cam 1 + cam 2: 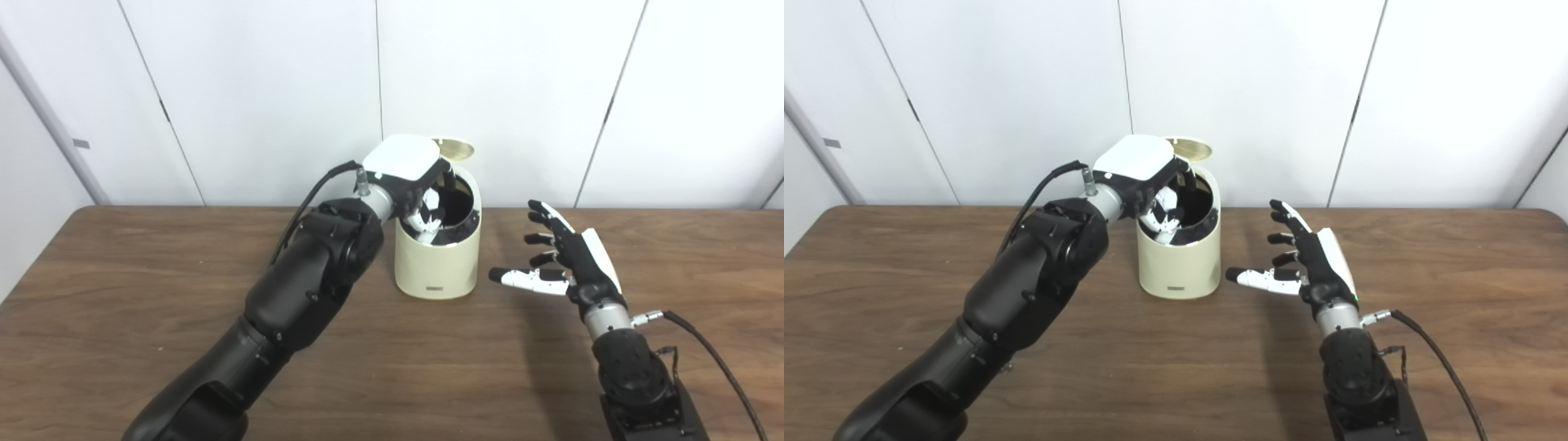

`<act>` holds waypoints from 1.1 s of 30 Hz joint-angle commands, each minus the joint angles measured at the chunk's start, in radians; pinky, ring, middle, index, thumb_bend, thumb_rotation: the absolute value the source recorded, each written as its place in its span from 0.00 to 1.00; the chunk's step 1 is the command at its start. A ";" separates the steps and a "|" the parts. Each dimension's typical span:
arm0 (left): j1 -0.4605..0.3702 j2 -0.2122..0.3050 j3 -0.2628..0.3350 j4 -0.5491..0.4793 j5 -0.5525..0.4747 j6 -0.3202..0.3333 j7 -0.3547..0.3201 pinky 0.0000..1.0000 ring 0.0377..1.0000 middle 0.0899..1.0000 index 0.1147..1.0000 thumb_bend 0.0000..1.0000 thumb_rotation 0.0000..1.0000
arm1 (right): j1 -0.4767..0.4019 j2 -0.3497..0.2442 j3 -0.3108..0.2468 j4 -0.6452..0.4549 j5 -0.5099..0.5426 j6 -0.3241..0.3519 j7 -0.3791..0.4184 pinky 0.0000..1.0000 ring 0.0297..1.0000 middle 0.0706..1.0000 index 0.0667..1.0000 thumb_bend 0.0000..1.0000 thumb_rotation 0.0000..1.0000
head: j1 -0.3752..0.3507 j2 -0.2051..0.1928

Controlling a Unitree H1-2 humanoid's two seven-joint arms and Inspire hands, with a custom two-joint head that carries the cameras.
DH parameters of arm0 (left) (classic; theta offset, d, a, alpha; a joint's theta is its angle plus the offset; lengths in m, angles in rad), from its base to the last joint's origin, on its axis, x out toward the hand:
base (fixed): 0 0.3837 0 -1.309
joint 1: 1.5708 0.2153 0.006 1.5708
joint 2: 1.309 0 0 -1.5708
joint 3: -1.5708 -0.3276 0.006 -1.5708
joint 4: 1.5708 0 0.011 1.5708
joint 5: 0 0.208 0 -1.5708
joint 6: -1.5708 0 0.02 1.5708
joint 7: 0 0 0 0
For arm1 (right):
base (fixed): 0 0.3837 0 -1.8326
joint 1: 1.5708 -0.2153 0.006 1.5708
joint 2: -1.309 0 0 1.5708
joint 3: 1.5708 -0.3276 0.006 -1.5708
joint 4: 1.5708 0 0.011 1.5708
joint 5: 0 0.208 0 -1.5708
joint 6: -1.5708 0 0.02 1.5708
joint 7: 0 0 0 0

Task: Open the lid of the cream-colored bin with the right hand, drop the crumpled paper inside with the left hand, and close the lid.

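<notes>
The cream-colored bin [436, 260] stands at the middle back of the table. Its round lid [454, 147] is tipped up at the rear, with the dark opening showing. My left hand [405, 164] hovers palm-down over the bin's left rim, its fingers curled down into the opening. White crumpled paper [431, 202] shows between those fingers, just inside the rim. My right hand [566, 254] is to the right of the bin, apart from it and a little above the table. It is open with fingers spread, and its thumb points toward the bin wall.
The brown wooden table [392, 380] runs across the whole view. White wall panels stand close behind the bin. A black cable [710, 355] trails from the right wrist to the lower right.
</notes>
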 commanded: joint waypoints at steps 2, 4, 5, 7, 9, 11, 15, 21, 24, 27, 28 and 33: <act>-0.012 0.006 0.030 -0.027 -0.051 -0.028 0.024 0.42 0.59 0.69 0.64 0.97 0.08 | -0.029 0.002 -0.003 -0.034 0.002 -0.023 -0.003 0.59 0.76 0.88 0.90 0.84 0.25 | 0.000 0.000; -0.003 0.000 0.040 -0.041 -0.086 -0.043 0.032 0.45 0.61 0.70 0.65 0.95 0.07 | -0.030 0.002 -0.004 -0.032 0.005 -0.025 -0.002 0.60 0.77 0.88 0.89 0.84 0.25 | 0.000 0.000; 0.000 -0.002 0.043 -0.049 -0.100 -0.050 0.032 0.47 0.63 0.71 0.65 0.94 0.07 | -0.030 0.002 -0.004 -0.032 0.006 -0.025 -0.001 0.60 0.77 0.88 0.89 0.84 0.25 | 0.000 0.000; 0.002 -0.004 0.047 -0.062 -0.126 -0.070 0.033 0.50 0.65 0.72 0.66 0.93 0.07 | -0.030 0.003 -0.003 -0.033 0.004 -0.021 -0.001 0.60 0.77 0.88 0.89 0.85 0.26 | 0.000 0.000; -0.001 -0.004 0.047 -0.071 -0.141 -0.080 0.031 0.52 0.67 0.73 0.68 0.93 0.08 | -0.030 0.003 -0.002 -0.032 0.003 -0.021 -0.002 0.59 0.76 0.88 0.89 0.85 0.26 | 0.000 0.000; -0.008 -0.003 0.045 -0.073 -0.150 -0.083 0.025 0.55 0.71 0.75 0.71 0.93 0.10 | -0.032 0.004 -0.003 -0.028 0.006 -0.026 -0.003 0.60 0.76 0.88 0.89 0.85 0.26 | 0.001 0.003; -0.016 0.001 0.043 -0.073 -0.154 -0.094 0.021 0.56 0.73 0.77 0.74 0.94 0.14 | -0.035 0.005 -0.001 -0.031 0.003 -0.023 -0.001 0.60 0.76 0.88 0.90 0.85 0.26 | 0.000 0.004; -0.016 0.006 0.038 -0.066 -0.150 -0.101 0.026 0.55 0.70 0.75 0.72 0.95 0.11 | -0.035 0.006 -0.001 -0.032 0.004 -0.022 -0.001 0.60 0.76 0.88 0.89 0.85 0.26 | 0.000 0.007; -0.010 0.011 0.043 -0.067 -0.148 -0.116 0.048 0.48 0.61 0.68 0.67 0.91 0.05 | -0.034 0.005 -0.002 -0.031 0.006 -0.026 -0.001 0.60 0.77 0.88 0.89 0.84 0.25 | 0.001 0.007; 0.005 0.017 0.064 -0.093 -0.159 -0.113 0.053 0.42 0.52 0.58 0.58 0.85 0.01 | -0.034 0.004 -0.001 -0.034 0.003 -0.018 0.001 0.60 0.77 0.88 0.89 0.85 0.27 | 0.001 0.004; 0.015 0.019 0.074 -0.110 -0.161 -0.105 0.052 0.39 0.48 0.54 0.55 0.83 0.00 | -0.033 0.004 -0.002 -0.035 0.002 -0.015 0.001 0.60 0.77 0.88 0.89 0.85 0.27 | 0.002 0.005; 0.107 0.039 0.159 -0.195 -0.205 -0.107 0.088 0.27 0.34 0.39 0.48 0.52 0.00 | -0.034 0.004 -0.010 -0.041 -0.010 -0.013 -0.014 0.58 0.76 0.88 0.88 0.82 0.29 | -0.002 0.000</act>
